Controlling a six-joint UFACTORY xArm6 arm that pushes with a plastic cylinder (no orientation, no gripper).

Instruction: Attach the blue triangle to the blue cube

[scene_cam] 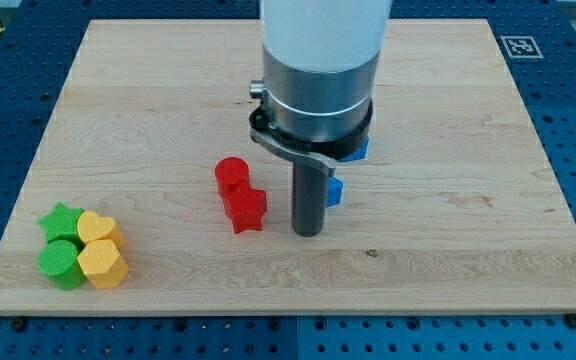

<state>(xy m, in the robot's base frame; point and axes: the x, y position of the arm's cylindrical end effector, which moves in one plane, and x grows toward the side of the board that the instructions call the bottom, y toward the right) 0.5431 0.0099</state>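
Two blue blocks show only in part behind my arm. One blue piece (pixel 335 190) peeks out just right of the rod; another blue piece (pixel 360 150) shows higher, under the arm's collar. Their shapes are hidden, so I cannot tell which is the triangle and which the cube. My tip (pixel 308 232) rests on the board just left of and below the lower blue piece, and right of the red star (pixel 247 209).
A red cylinder (pixel 232 174) touches the red star's upper left. At the view's bottom left sit a green star (pixel 60 221), a green cylinder (pixel 61 263), a yellow heart-like block (pixel 97 229) and a yellow hexagon (pixel 102 264). The wooden board (pixel 468 220) ends at blue table edges.
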